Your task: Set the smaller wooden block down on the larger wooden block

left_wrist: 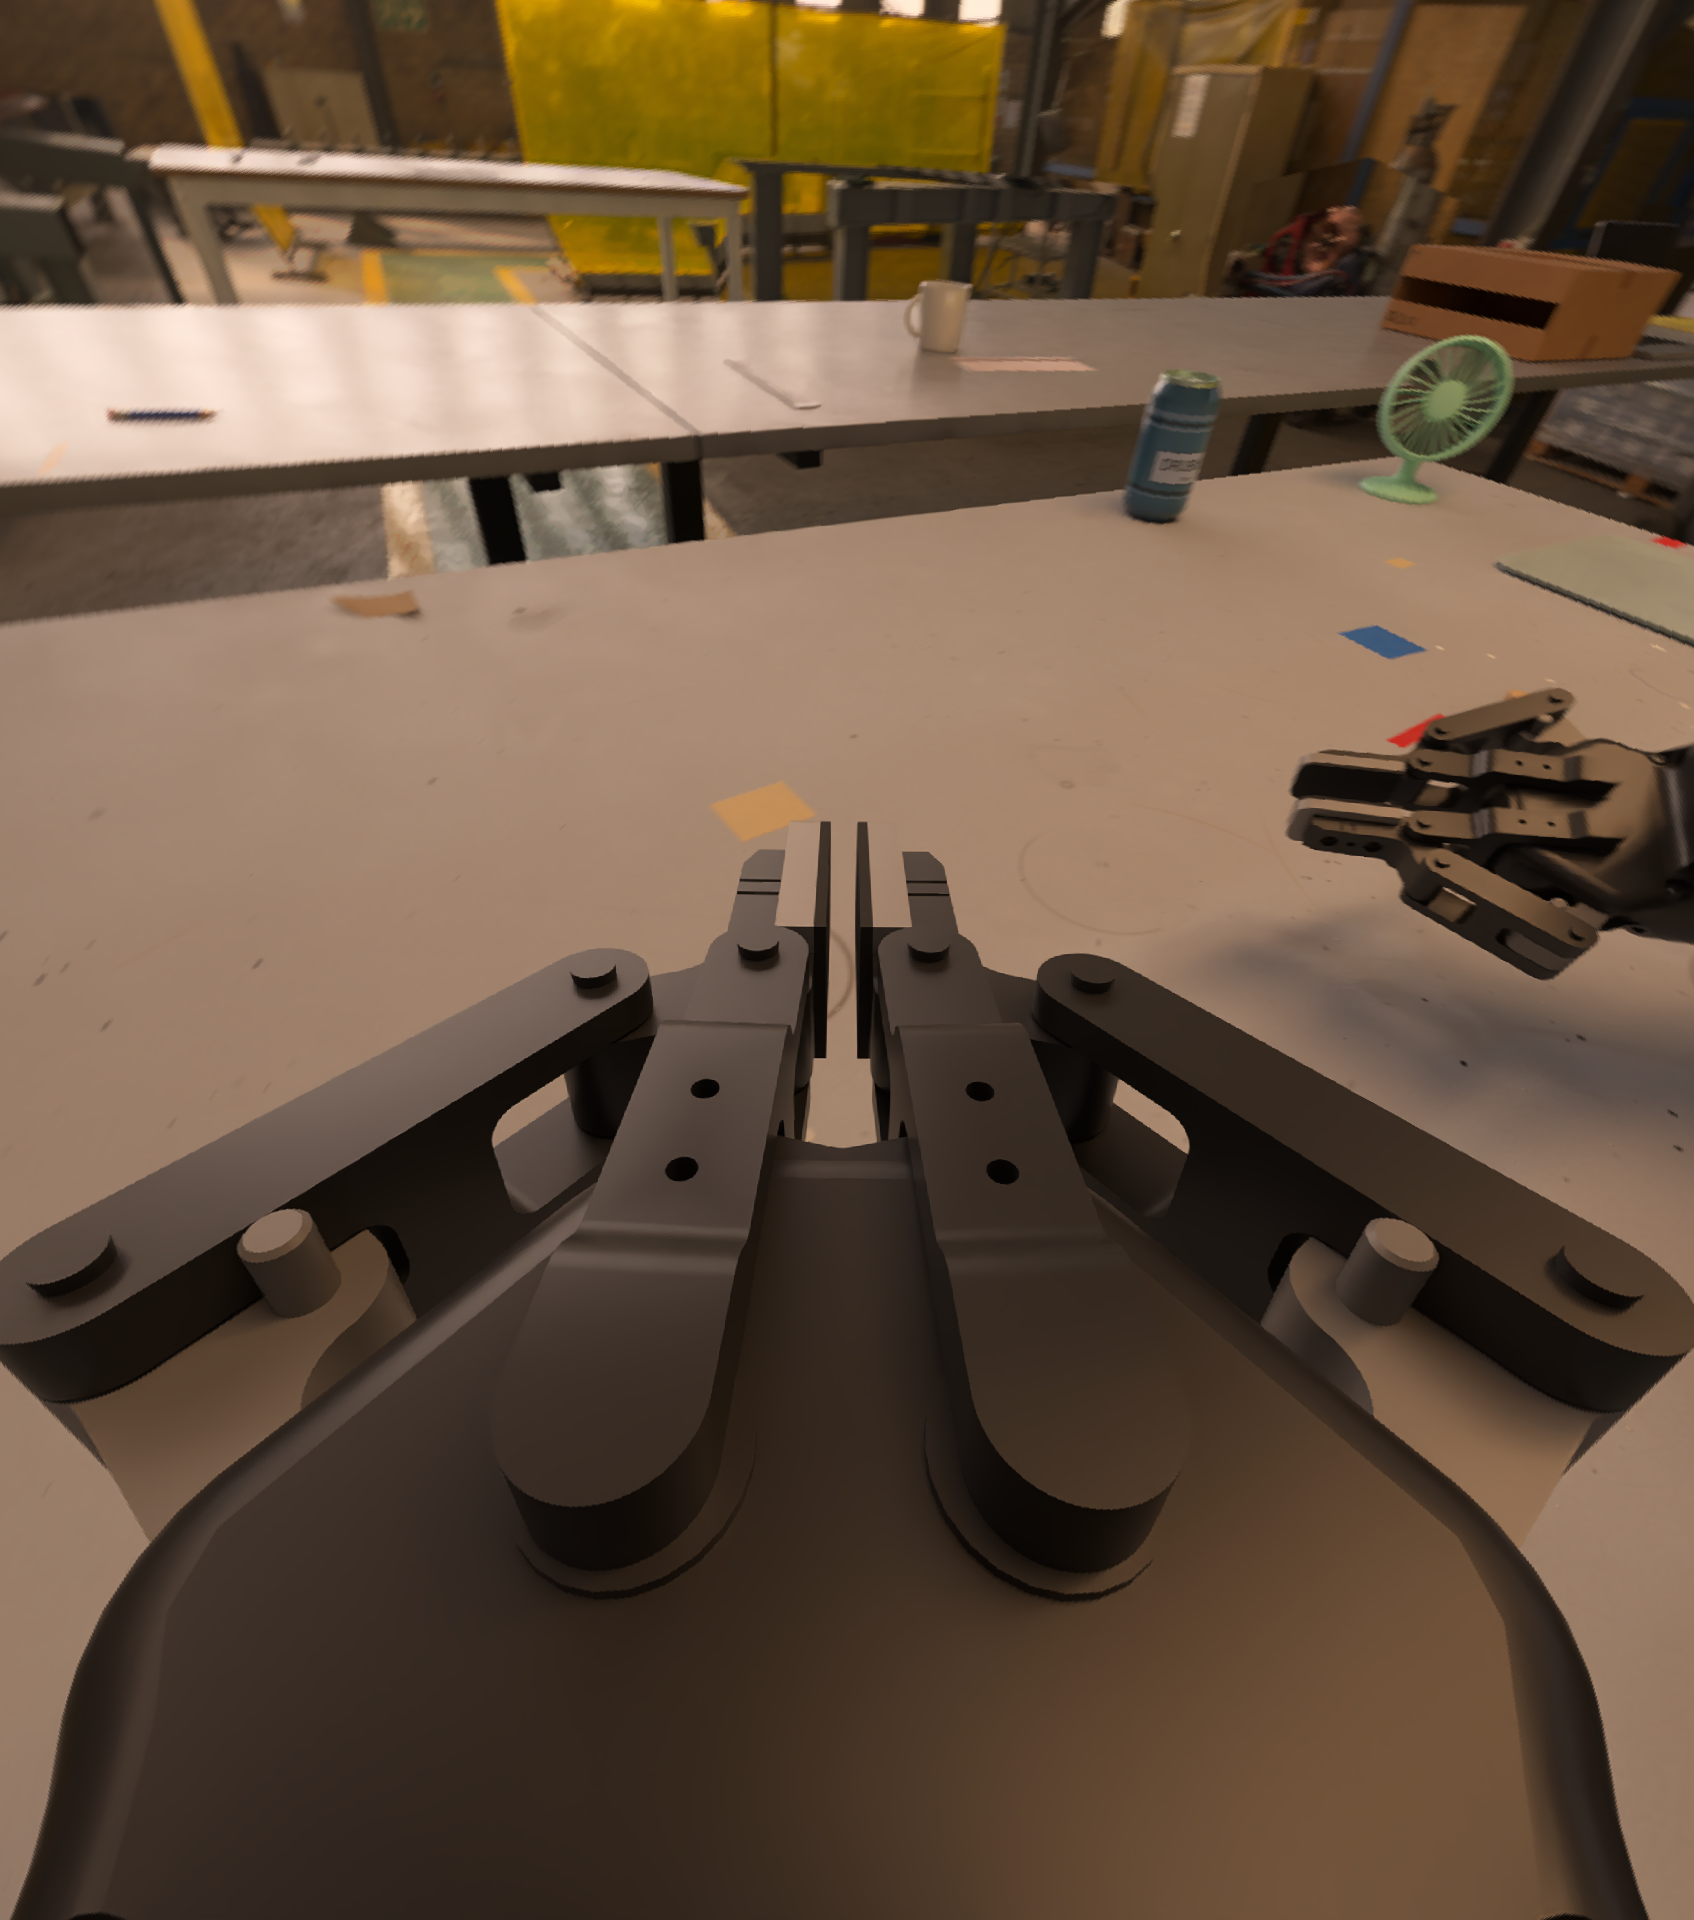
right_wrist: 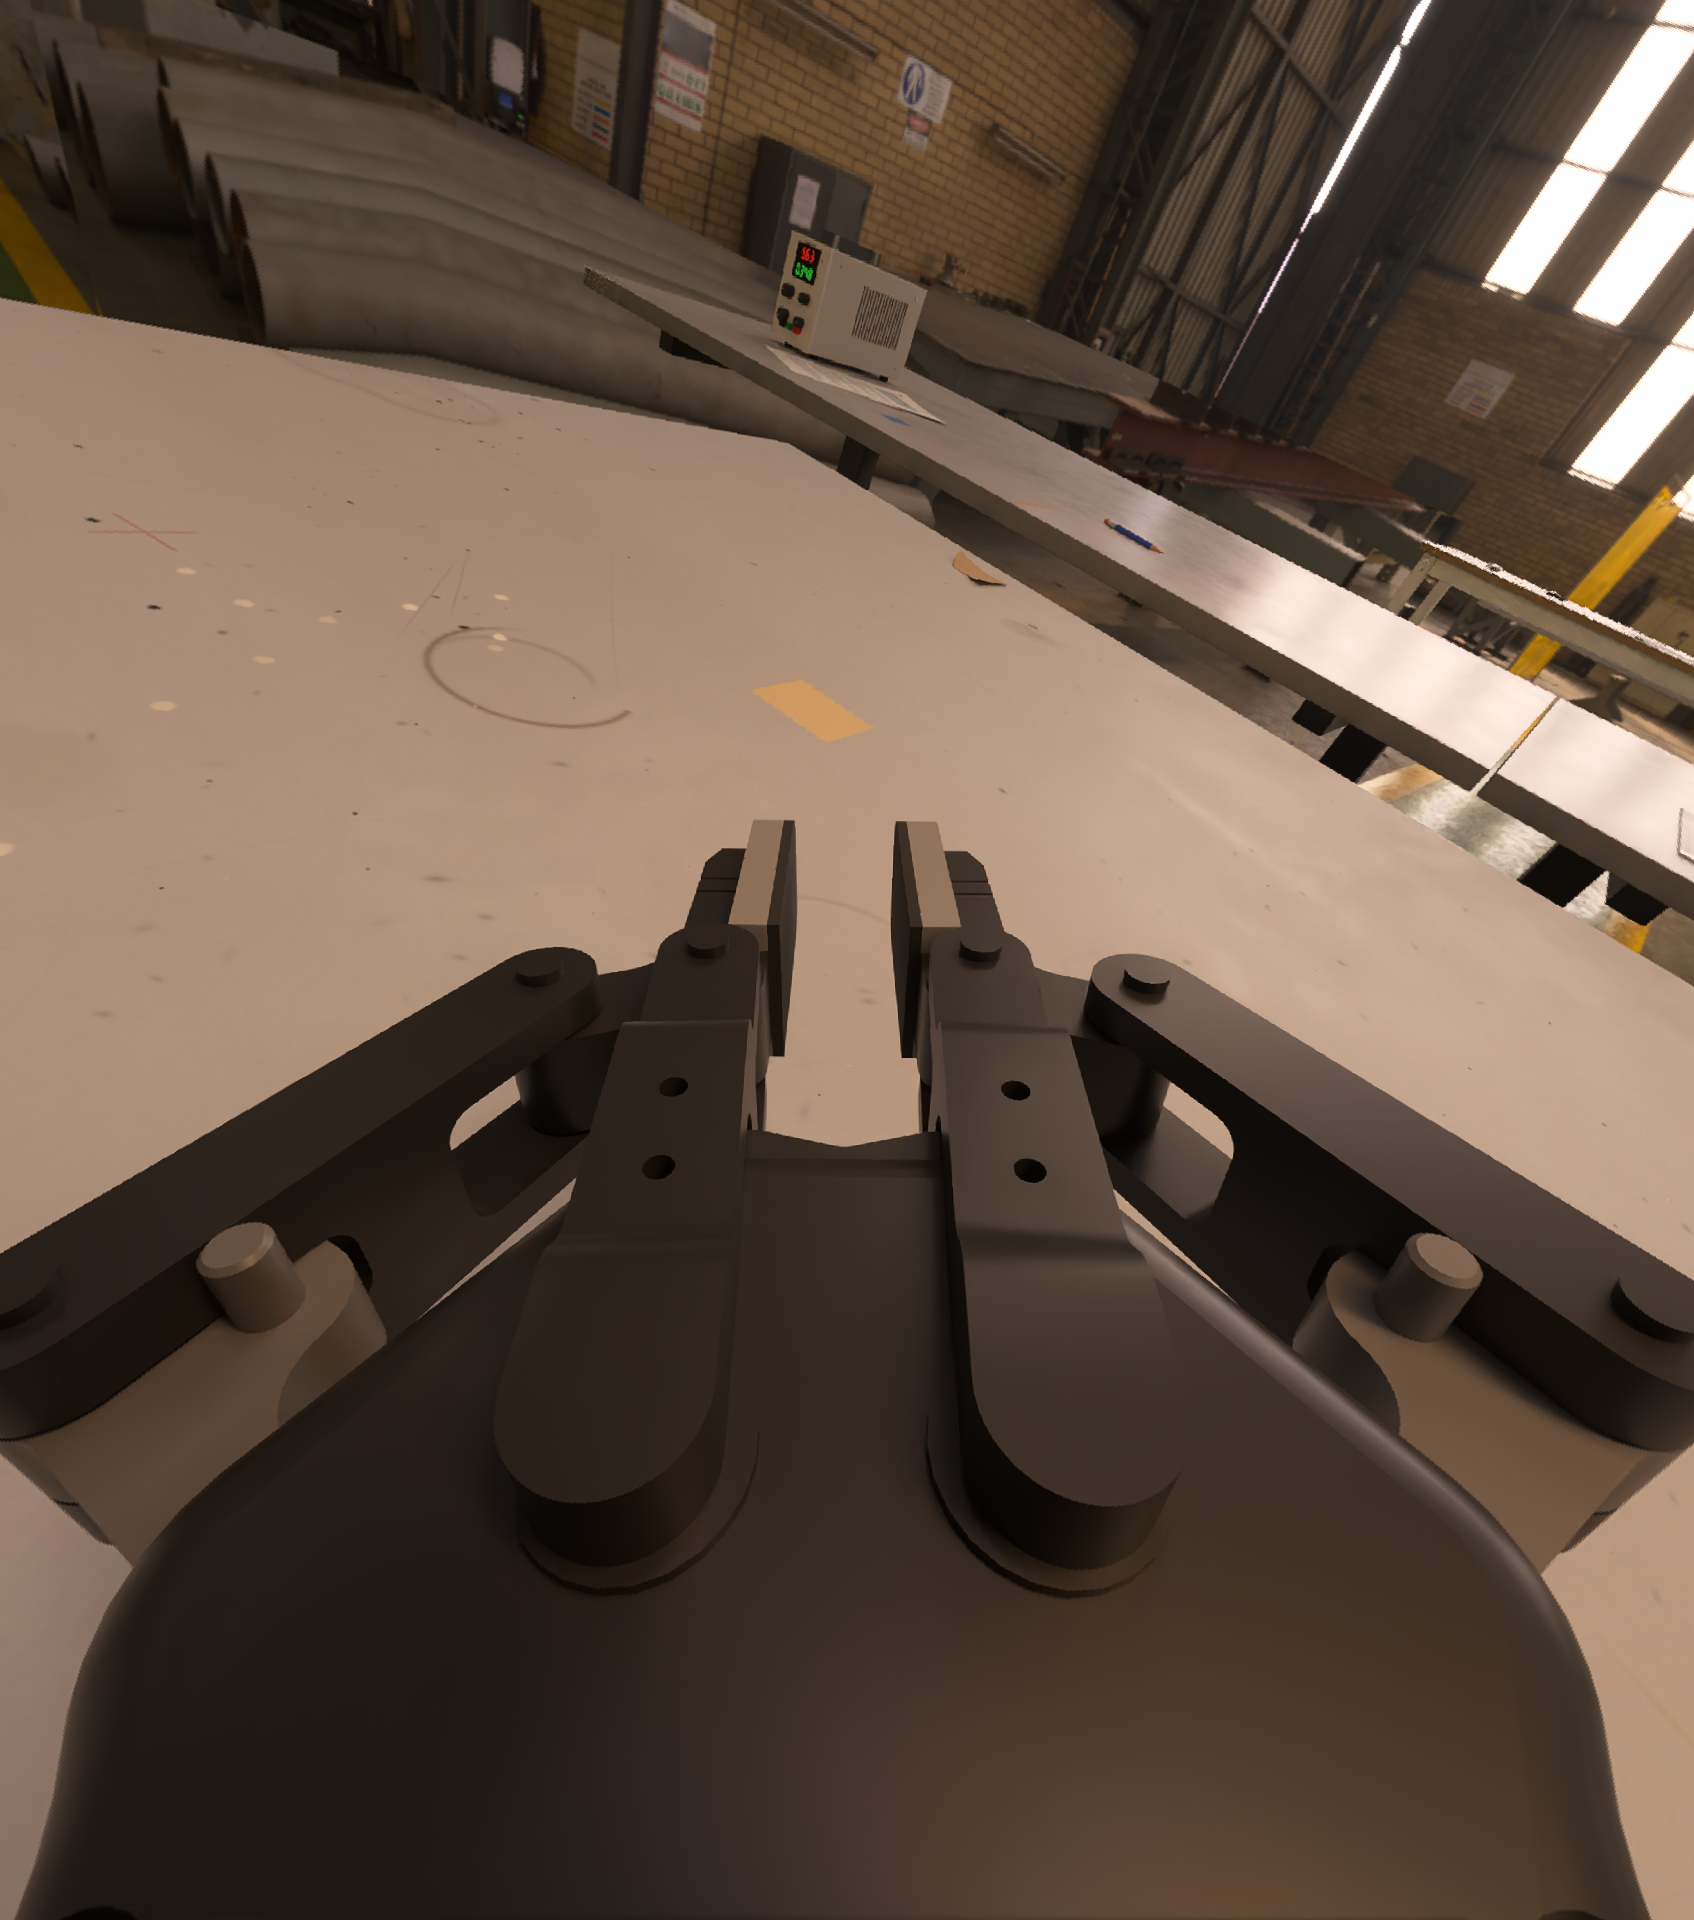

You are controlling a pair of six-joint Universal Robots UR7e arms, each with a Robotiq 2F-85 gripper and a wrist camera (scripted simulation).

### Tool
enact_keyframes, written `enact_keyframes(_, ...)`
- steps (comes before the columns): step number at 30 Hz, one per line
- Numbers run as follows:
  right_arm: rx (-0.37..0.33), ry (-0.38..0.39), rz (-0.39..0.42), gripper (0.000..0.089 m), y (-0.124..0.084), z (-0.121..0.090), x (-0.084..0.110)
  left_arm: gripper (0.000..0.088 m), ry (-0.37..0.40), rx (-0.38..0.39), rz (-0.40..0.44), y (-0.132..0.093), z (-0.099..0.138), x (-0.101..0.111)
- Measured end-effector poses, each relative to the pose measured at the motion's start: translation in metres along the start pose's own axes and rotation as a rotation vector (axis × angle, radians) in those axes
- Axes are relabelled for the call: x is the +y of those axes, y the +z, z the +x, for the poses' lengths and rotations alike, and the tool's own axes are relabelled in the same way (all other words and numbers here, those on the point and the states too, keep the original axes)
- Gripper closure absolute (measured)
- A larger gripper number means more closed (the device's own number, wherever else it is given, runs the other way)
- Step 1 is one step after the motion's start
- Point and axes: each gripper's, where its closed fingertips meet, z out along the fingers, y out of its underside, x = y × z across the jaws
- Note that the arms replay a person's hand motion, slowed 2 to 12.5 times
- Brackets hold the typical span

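Note:
No wooden block shows in either view. In the left wrist view my left gripper (left_wrist: 844,831) hangs low over the grey table (left_wrist: 303,831); its pads are nearly together with only a thin slit and nothing between them. My right gripper (right_wrist: 844,831) is slightly open, with a narrow gap between the pads, and it is empty. It also shows in the left wrist view (left_wrist: 1305,805), at the right, pointing left just above the table.
An orange tape patch (left_wrist: 763,810) lies just ahead of the left fingertips and also shows in the right wrist view (right_wrist: 812,710). A blue can (left_wrist: 1170,447), a green fan (left_wrist: 1440,416) and a green mat (left_wrist: 1674,608) stand far right. A power supply (right_wrist: 848,307) sits on a neighbouring table.

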Motion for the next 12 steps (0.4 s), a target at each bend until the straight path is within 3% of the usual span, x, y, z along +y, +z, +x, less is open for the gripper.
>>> enact_keyframes(8, -0.016, -0.011, -0.001, 0.0726, 0.001, -0.003, 0.0, 0.0776, -0.153, -0.121, -0.043, -0.034, -0.05, 0.009)
enact_keyframes(12, -0.022, -0.011, -0.002, 0.0726, 0.001, -0.004, 0.0, 0.0761, -0.212, -0.222, -0.125, -0.046, -0.078, 0.026)
